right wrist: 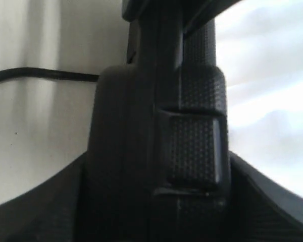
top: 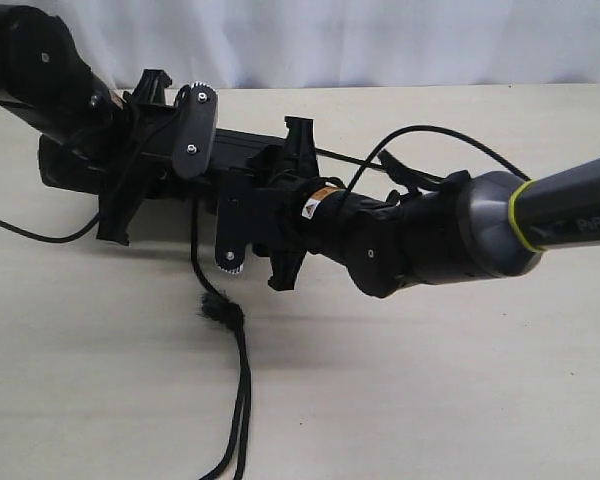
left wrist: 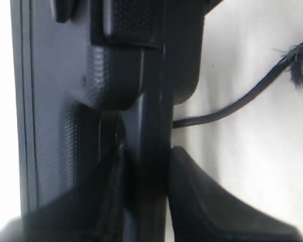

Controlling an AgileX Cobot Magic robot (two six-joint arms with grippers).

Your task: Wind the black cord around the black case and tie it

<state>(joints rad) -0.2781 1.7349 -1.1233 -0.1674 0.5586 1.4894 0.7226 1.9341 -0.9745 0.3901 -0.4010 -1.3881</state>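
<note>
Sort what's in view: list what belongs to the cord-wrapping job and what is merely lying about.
Job: flat black textured case, held in both arms' jaws; long thin matte black braided cord with frayed knot.
Just there: beige tabletop; white curtain backdrop; glossy black robot cable.

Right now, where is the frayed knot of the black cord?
In the exterior view the frayed knot lies on the table left of centre, just below the black case, with the doubled cord trailing to the bottom edge.
</note>
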